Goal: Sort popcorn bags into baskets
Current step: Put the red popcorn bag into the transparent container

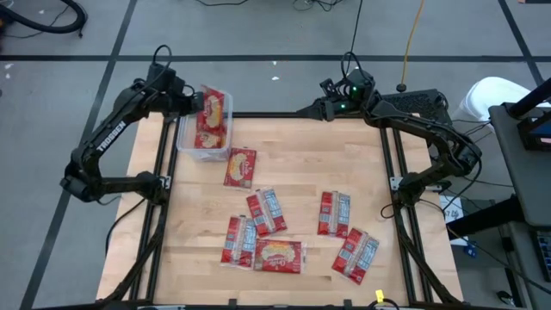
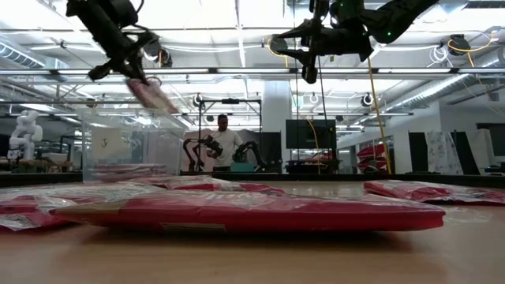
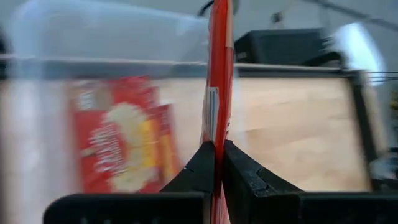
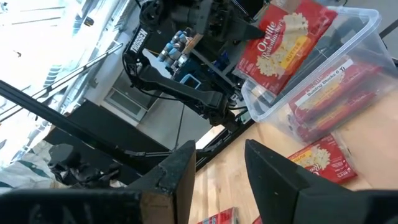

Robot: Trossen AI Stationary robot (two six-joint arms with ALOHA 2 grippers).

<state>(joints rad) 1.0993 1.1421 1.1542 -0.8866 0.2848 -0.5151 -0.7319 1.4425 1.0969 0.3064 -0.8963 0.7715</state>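
Clear plastic, the tub sits at the table's far left corner in the high view, red packets already inside. The left gripper hangs over its far end holding one Orville popcorn bag. Six more packets lie loose on the wood; the nearest lies just beside the tub. The right gripper waits over the table's far edge, well apart.

Low view: the held bag hangs tilted above the tub's open top, not yet inside. Risk: released from this height and angle, it may catch the rim and slide out.

Left wrist view: the fingers are pinched tight on the bag, seen edge-on, with the tub's contents below. Risk: a thin edge grip may slip or let the packet swing.

Right wrist view: the right gripper stands partly open, holding nothing. The bag pokes above the tub's rim; it could land propped on the stacked packets
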